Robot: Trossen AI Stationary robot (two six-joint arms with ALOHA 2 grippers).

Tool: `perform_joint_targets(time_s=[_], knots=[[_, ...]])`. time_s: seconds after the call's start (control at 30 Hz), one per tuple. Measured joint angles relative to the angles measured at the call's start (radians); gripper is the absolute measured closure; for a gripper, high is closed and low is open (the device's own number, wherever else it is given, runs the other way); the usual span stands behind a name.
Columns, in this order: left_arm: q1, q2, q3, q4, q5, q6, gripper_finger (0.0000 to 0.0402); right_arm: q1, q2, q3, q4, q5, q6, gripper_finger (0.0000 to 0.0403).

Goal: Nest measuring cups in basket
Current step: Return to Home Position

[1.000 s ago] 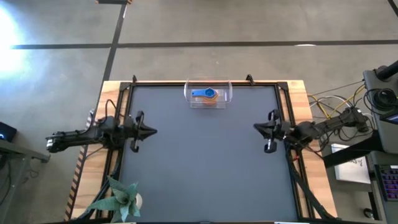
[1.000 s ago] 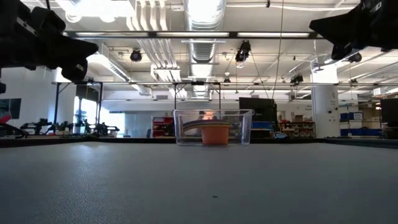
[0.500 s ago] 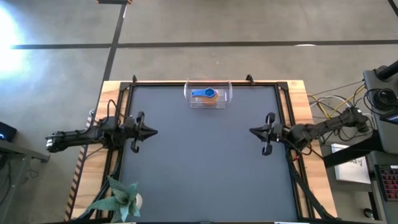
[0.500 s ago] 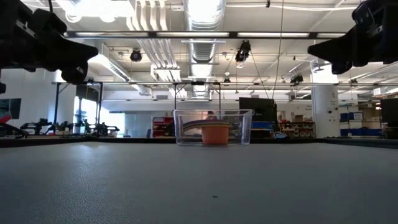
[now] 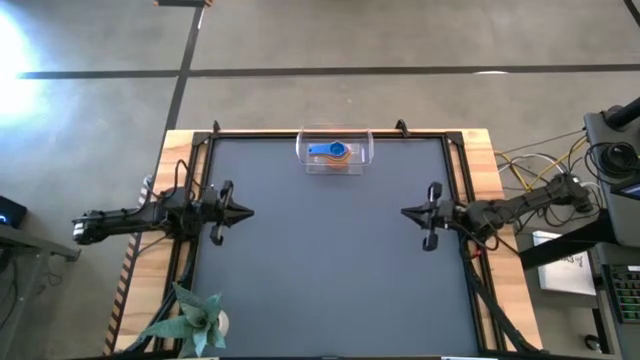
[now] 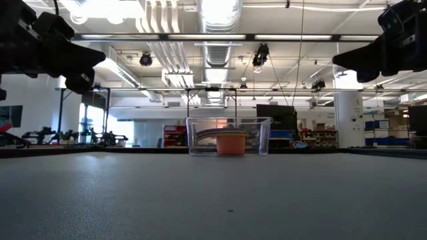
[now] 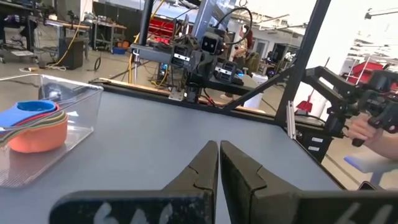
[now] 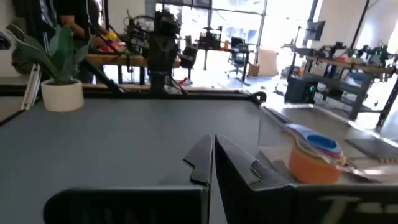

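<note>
We find the measuring cups [image 5: 331, 151] nested in one stack inside the basket [image 5: 366, 150], which stands at the middle of the far edge of the table [image 5: 320, 270]. The left gripper [image 5: 245, 212] hangs over the table's left side and the right gripper [image 5: 405, 212] over its right side. Each points inward toward the other across the bare mat. The basket lies between them but farther back, well apart from both.

In each wrist view the arm's own two fingers are pressed together with only a thin seam between them and nothing in their grasp, so both grippers are closed and empty.

From above we see little more than the blue cup [image 5: 338, 151] on top, its handle pointing toward the left arm's side, with a sliver of orange under it. The low view adds what the overhead one hides. The orange cup [image 6: 231, 144] sits at the bottom of the stack on the basket's floor, and a fan of coloured handles sticks out to one side inside the clear wall. It also shows both grippers high above the table top. The wrist views show thin coloured rims layered between orange and blue, though we cannot count them.

A plant [image 5: 190, 320] stands at the table's near left corner.
</note>
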Motion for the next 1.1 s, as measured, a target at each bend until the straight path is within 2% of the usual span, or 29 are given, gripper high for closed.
perform_joint_targets(time_s=[0.17,0.37,0.43,0.53,1.1], knots=[[0.000,0.004,0.010,0.003,0.001,0.000,0.0402,0.001,-0.087,0.000,-0.035,-0.042,-0.036,0.0394],[0.000,0.005,0.026,0.007,0.000,0.000,0.0402,0.002,-0.251,0.000,-0.196,-0.078,-0.045,0.0394],[0.000,0.005,0.027,0.010,0.000,0.000,0.0402,0.002,-0.297,0.000,-0.203,-0.109,-0.035,0.0394],[0.000,0.005,0.027,0.012,-0.001,0.000,0.0402,0.009,-0.297,0.005,-0.216,-0.158,-0.039,0.0394],[0.000,0.006,0.027,0.016,-0.002,0.000,0.0402,0.011,-0.297,0.006,-0.239,-0.186,-0.038,0.0394]])
